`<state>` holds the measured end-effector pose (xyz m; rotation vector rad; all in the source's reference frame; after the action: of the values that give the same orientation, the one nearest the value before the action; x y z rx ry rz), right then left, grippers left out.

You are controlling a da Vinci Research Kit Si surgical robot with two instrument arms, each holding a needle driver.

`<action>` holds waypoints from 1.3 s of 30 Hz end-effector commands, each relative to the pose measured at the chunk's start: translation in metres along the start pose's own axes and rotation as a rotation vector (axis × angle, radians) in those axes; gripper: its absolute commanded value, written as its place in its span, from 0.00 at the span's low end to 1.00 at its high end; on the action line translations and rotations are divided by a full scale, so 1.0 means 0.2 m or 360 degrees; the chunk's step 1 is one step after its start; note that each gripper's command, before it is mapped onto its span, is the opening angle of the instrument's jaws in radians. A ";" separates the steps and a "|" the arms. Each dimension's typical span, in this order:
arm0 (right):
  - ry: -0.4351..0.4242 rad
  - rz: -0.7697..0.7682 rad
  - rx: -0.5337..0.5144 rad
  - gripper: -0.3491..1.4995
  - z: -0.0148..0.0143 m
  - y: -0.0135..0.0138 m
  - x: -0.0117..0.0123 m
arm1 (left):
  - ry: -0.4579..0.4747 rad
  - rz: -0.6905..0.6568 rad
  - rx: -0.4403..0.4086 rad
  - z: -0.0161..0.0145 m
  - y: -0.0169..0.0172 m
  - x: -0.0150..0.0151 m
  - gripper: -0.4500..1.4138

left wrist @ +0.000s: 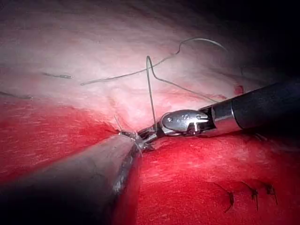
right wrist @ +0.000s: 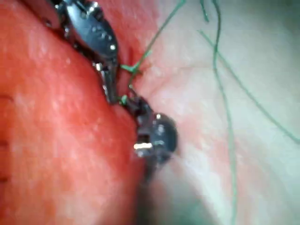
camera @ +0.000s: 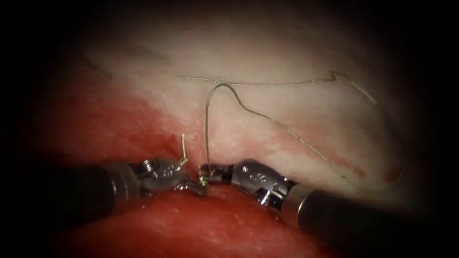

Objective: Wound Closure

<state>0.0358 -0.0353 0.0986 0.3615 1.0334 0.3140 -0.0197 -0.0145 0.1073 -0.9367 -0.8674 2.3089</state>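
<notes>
Red-stained tissue (camera: 143, 124) | thread (camera: 267, 83) loose | both claws meet at cut

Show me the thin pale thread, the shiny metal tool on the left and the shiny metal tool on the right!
thin pale thread (camera: 206, 119): endoscope view, on its upright strand.
left shiny metal tool (camera: 165, 170): endoscope view, on its wrist body.
right shiny metal tool (camera: 256, 177): endoscope view, on its wrist body.

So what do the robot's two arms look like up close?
Each arm is a long, thin, dark, round shaft with a shiny silver metal tool at its end. The left arm's tool and the right arm's tool both have a rounded silver wrist with small markings stamped on it, narrowing to little metal jaws.
</notes>
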 end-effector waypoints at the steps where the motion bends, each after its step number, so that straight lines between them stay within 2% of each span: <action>1: 0.0053 -0.0046 -0.0059 0.00 0.000 0.007 0.004 | 0.0000 0.0001 -0.0001 0.004 -0.001 0.000 0.12; 4: 0.0137 -0.0202 -0.0200 0.00 -0.010 0.013 0.012 | 0.0000 0.0000 -0.0001 0.005 -0.001 0.000 0.13; 9: 0.0236 -0.0344 -0.0295 0.00 -0.020 0.019 0.017 | 0.0001 -0.0002 0.0002 0.005 0.000 0.001 0.14; 15: 0.0295 -0.0311 -0.0248 0.00 -0.026 0.028 0.029 | 0.0002 -0.0006 0.0011 0.003 0.000 0.007 0.19; 20: 0.0275 -0.0228 -0.0164 0.00 -0.026 0.031 0.036 | 0.0036 0.0018 0.0017 -0.002 0.005 0.015 0.22; 28: 0.0318 -0.0294 -0.0179 0.00 -0.033 0.041 0.045 | 0.0088 0.0045 0.0017 -0.002 0.009 0.026 0.25; 33: 0.0335 -0.0375 -0.0255 0.00 -0.037 0.047 0.050 | 0.0095 0.0048 0.0021 -0.002 0.008 0.029 0.25; 39: 0.0382 -0.0372 -0.0302 0.00 -0.032 0.044 0.049 | 0.0095 0.0049 0.0020 -0.003 0.008 0.029 0.26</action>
<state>0.0331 -0.0223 0.0913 0.0316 1.2560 0.2580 -0.0228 -0.0116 0.1028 -1.0135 -0.8164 2.2961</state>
